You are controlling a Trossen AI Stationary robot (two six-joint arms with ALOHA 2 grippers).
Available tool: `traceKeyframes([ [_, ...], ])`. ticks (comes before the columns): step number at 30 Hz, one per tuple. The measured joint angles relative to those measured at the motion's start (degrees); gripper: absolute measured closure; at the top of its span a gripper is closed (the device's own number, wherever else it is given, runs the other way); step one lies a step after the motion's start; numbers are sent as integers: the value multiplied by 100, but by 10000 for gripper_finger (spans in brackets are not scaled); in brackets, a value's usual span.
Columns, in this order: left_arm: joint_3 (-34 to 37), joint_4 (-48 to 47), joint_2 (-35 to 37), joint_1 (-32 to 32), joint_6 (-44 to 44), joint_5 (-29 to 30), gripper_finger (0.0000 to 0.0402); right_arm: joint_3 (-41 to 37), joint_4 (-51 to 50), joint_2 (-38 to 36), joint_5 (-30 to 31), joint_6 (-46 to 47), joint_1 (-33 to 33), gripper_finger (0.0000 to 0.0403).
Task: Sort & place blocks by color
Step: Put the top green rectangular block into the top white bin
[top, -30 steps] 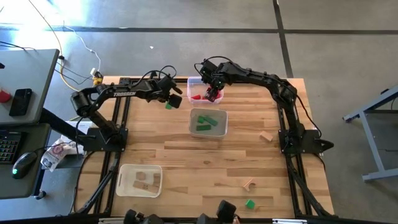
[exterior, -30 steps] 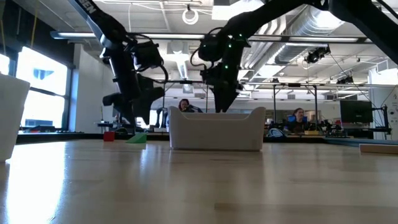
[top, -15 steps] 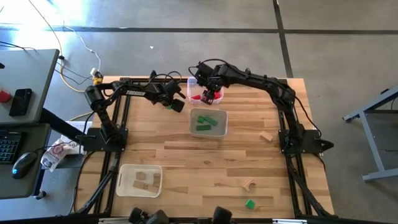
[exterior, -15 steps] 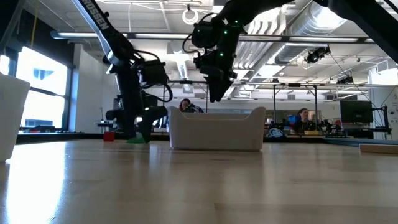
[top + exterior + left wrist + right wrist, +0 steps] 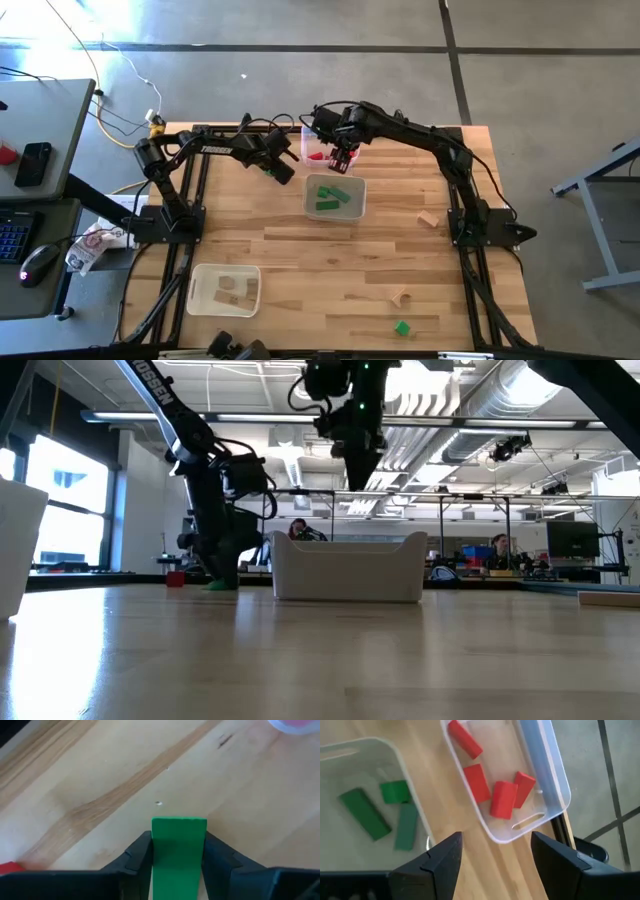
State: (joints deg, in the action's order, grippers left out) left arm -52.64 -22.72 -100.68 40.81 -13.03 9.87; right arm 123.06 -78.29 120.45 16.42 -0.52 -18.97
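A green block point(image 5: 178, 851) is clamped between the left gripper's point(image 5: 279, 170) fingers, its long axis running straight out between them, low over the bench point(image 5: 330, 260). The tray of green blocks point(image 5: 335, 197) lies toward four o'clock, just beside, with bare wood between. The right gripper point(image 5: 341, 159), fingers spread wide and empty, hangs above the red-block tray point(image 5: 540, 785), crowding the twelve o'clock side.

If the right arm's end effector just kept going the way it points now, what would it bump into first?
Probably the clear tray of red blocks. The right end effector hangs open and empty above the table, aimed down near that tray's edge beside the green-block tray. Depth is unclear, so it could meet bare wood between them.
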Motion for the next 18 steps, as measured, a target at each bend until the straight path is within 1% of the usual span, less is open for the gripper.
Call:
traceKeyframes([
  [2, 0, -24, 4, -1, 102, -34, 298, 167, -250, -1, 15, 106, 112, 181],
  [4, 2, -60, 38, 7, 183, -234, 298, 303, -526, -1, 49, 255, 231, 181],
  [8, 20, -126, 242, -89, 324, -1048, 290, 473, -1035, -3, 419, 653, 504, 181],
  [10, 17, -67, 439, -184, 332, -1279, 285, 469, -1181, -3, 635, 813, 636, 181],
  [18, 15, -43, 1277, -675, 365, -1094, 289, 359, -1176, -208, 745, 1070, 1142, 181],
])
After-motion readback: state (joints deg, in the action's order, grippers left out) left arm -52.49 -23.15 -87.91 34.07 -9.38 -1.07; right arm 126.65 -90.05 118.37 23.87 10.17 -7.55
